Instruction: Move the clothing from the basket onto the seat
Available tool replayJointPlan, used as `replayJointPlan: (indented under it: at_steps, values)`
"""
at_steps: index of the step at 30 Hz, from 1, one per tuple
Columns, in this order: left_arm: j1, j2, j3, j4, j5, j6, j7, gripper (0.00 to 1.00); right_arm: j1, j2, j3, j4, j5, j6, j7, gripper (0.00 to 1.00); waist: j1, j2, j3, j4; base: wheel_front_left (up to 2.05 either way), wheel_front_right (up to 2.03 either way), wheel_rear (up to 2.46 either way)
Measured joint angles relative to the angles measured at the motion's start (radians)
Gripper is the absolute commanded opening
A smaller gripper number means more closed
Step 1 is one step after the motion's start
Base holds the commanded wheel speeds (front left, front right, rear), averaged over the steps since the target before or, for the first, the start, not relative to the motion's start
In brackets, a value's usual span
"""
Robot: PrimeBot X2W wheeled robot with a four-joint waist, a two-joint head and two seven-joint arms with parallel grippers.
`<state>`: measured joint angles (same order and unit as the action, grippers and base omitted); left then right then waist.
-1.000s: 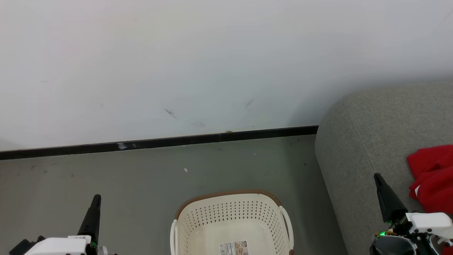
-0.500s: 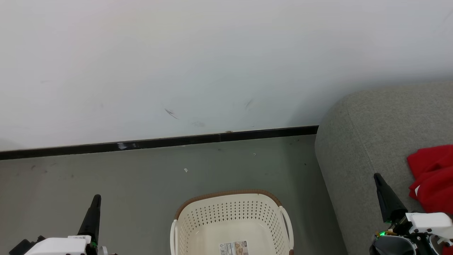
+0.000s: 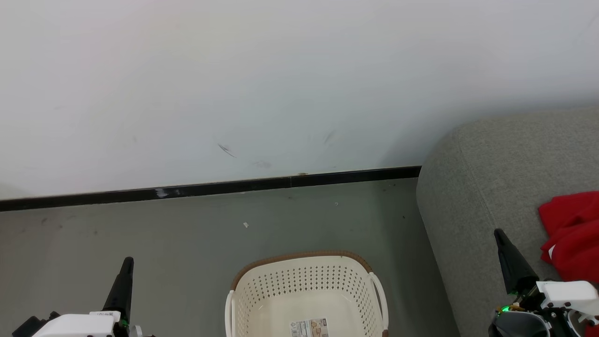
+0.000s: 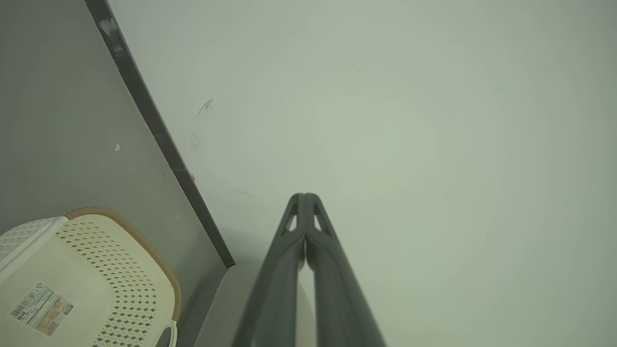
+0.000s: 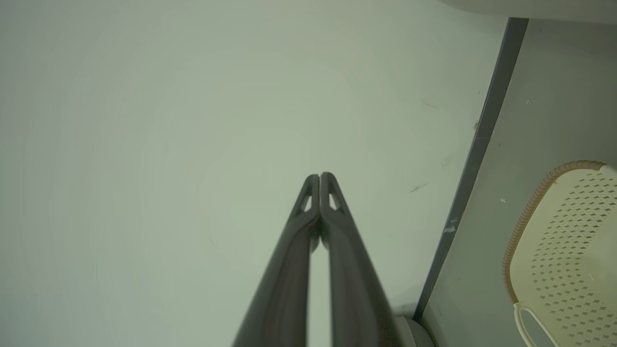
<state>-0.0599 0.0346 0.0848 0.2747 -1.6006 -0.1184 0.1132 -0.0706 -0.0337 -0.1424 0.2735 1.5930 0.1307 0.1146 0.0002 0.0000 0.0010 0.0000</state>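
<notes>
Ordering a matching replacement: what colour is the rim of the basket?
The basket has a brown, woven-look rim; clearest in the head view.

Clothing (image 3: pixel 571 234) on seat (image 3: pixel 486 187), right of basket (image 3: pixel 306 290).

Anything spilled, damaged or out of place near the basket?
Nothing spilled or askew: the basket stands upright, the red clothing lies on the grey seat. Only dark scuff marks on the wall and a small white scrap on the floor stand out.
</notes>
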Motion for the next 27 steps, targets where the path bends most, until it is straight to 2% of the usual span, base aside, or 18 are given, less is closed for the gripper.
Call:
replayJointPlan:
  at_steps: [27]
  values:
    - [0.0,0.0,0.0,0.0,0.0,0.0,0.0,0.0,0.0,0.0,0.001,0.0,0.0,0.0,0.0,0.0,0.0,0.0,0.0,0.0,0.0,0.0,0.0]
